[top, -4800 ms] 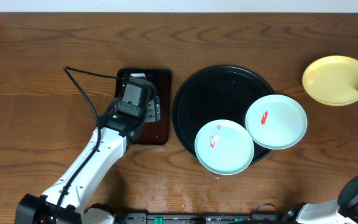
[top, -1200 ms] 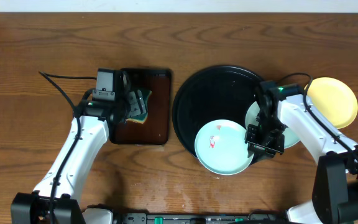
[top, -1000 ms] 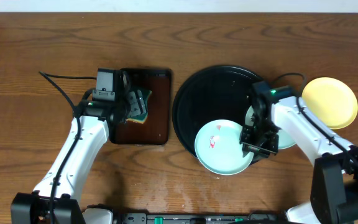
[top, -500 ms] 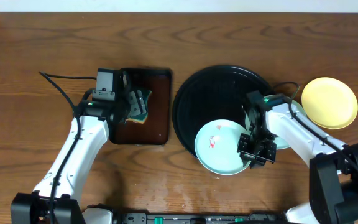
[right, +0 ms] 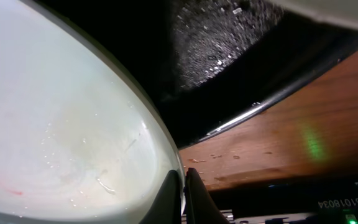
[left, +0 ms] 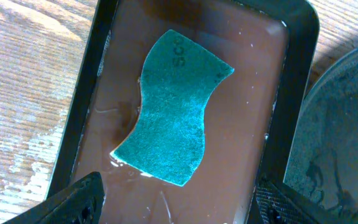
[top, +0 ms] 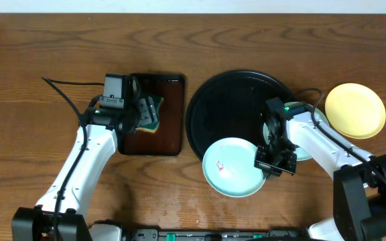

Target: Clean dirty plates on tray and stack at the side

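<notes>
Right claw (top: 274,163) pinched shut on right rim of smeared plate (top: 232,168), lower centre, overhanging black tray (top: 226,100). Left claw (left: 178,200) wide open, empty, directly over sponge (left: 176,115), left of plate.

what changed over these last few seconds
The right tool came in and closed on the rim of the front blue plate, which slid left and toward the table's near edge, now overhanging the black tray. The left tool shifted left, open above the sponge. The black tray and the brown tray stayed put.
</notes>
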`<state>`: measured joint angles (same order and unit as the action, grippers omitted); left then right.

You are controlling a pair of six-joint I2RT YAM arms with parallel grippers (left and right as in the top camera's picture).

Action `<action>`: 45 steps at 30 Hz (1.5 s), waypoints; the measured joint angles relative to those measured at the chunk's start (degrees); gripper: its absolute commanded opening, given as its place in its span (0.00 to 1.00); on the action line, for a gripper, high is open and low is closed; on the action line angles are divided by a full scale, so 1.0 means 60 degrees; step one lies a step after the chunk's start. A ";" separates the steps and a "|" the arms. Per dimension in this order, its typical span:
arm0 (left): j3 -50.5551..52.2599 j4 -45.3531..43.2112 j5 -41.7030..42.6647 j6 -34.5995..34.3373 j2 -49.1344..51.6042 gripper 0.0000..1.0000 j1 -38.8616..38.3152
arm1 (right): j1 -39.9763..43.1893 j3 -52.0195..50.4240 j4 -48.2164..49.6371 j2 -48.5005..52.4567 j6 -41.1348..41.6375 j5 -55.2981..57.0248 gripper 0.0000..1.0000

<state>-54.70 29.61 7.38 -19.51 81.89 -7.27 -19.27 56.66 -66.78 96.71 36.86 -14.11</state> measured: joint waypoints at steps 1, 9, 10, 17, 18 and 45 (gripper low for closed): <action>0.0000 0.0000 0.0000 0.0000 0.0000 0.79 0.0000 | 0.0000 0.0153 -0.0004 0.0000 0.0000 0.0004 0.01; 0.0000 0.0000 0.0000 0.0000 0.0000 0.79 0.0000 | 0.0117 0.1683 0.0816 0.0000 -0.0463 0.0120 0.01; 0.0000 0.0000 0.0000 0.0000 0.0000 0.79 0.0000 | 0.0175 0.1774 0.1151 0.0000 -0.0546 0.0193 0.01; 0.0000 0.0000 0.0000 0.0000 0.0000 0.79 0.0000 | 0.0477 0.1840 0.3249 0.0000 -0.0856 0.1843 0.01; 0.0000 0.0000 0.0000 0.0000 0.0000 0.79 0.0000 | 0.0484 0.1832 0.3490 0.0000 -0.0885 0.2124 0.01; -0.0688 0.0339 0.0004 0.0007 0.0710 0.75 0.0000 | 0.0492 0.0896 0.5799 0.0018 -0.1803 0.3184 0.01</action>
<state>-58.83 31.64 7.40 -19.46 86.15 -7.27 -16.32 62.04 -31.99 96.82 26.04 4.99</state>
